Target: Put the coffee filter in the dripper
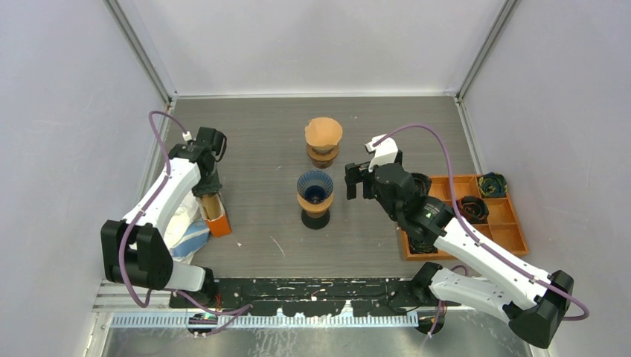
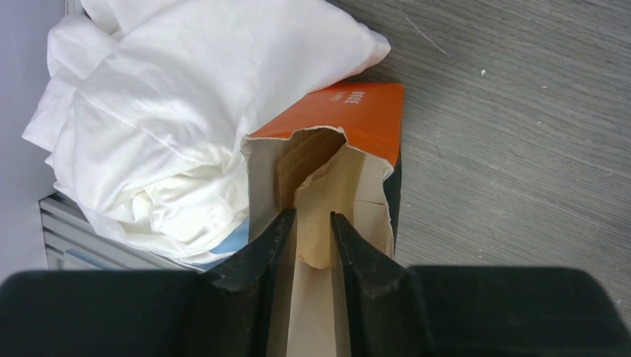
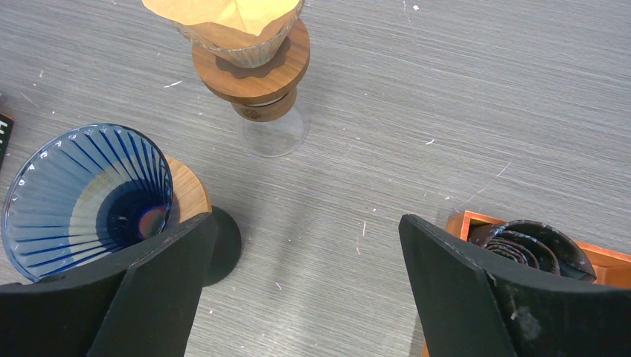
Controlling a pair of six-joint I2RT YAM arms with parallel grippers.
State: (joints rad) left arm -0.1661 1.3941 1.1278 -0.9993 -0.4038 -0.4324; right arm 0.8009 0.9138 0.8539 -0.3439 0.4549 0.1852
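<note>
The left end effector [image 2: 312,217] fills the bottom of its wrist view, pointing down into the torn mouth of an orange box [image 2: 372,111]. Its two black fingers [image 2: 271,249] are drawn in to a narrow gap, and the tan edge of a coffee filter [image 2: 316,195] stands up between them. They appear to be opening around that paper, though the pads themselves are hard to make out. The filter has not left the box. A crumpled white cloth [image 2: 171,111] lies against the box at its 10 o'clock side in this view.

From above, the box stands on the grey table [image 1: 260,149] at about 9 o'clock from the blue dripper [image 1: 315,186], well apart from it. The dripper (ribbed glass on a wooden collar and a black stand) is upright, and its cone is bare inside. At its 12 o'clock stands a second dripper [image 1: 323,137], which holds a brown paper cone.

The right end effector [image 1: 357,181] hovers just beside the blue dripper at 3 o'clock, released, its jaws spread wide and grasping nothing. Farther out at 3 o'clock lies an orange tray [image 1: 513,223] with dark coiled items in its compartments.
</note>
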